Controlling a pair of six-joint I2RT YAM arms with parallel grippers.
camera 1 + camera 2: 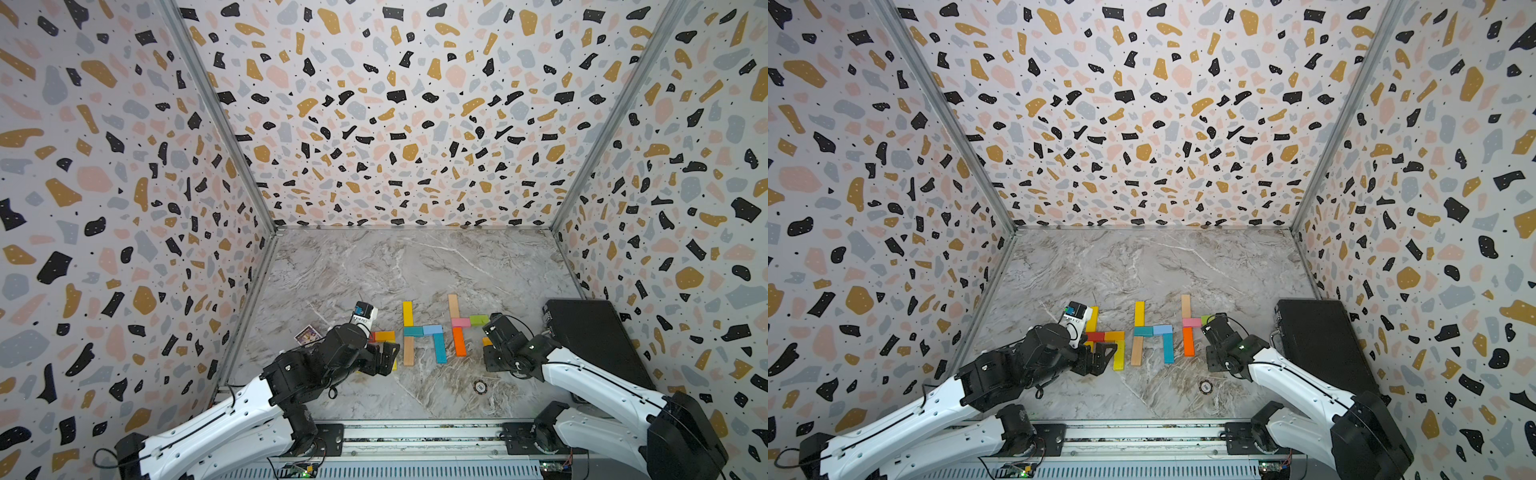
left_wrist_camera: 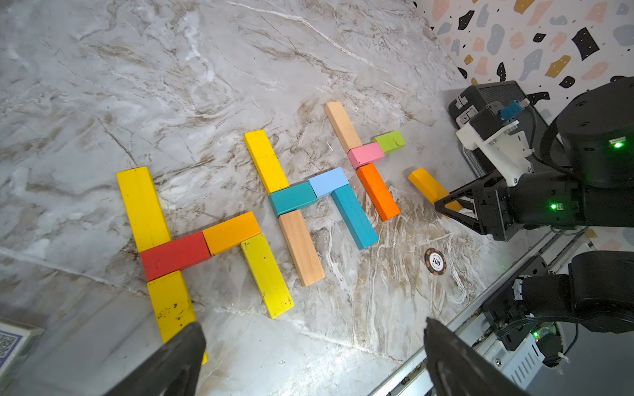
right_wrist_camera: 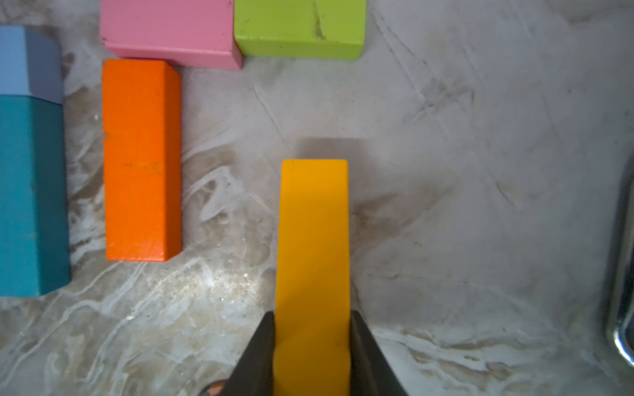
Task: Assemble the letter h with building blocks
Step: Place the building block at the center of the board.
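Building blocks lie flat on the marble table in three groups. The left group is yellow bars (image 2: 142,205) joined by a red one (image 2: 175,255) and an amber one. The middle group has yellow, teal (image 2: 292,198), light blue and plain wood bars. The right group has plain wood (image 2: 343,125), pink (image 3: 168,31), green (image 3: 298,27) and orange (image 3: 140,157) bars. My right gripper (image 3: 312,319) is shut on a yellow-orange block (image 3: 314,233), which points at the green one beside the orange bar. My left gripper (image 2: 312,325) stands open and holds nothing, near the left group's front end.
A black case (image 1: 594,340) lies at the right wall, behind my right arm. A poker chip (image 1: 481,387) sits on the table in front of the blocks. A small printed card (image 1: 308,334) lies at the left. A metal rail (image 1: 415,432) runs along the front edge.
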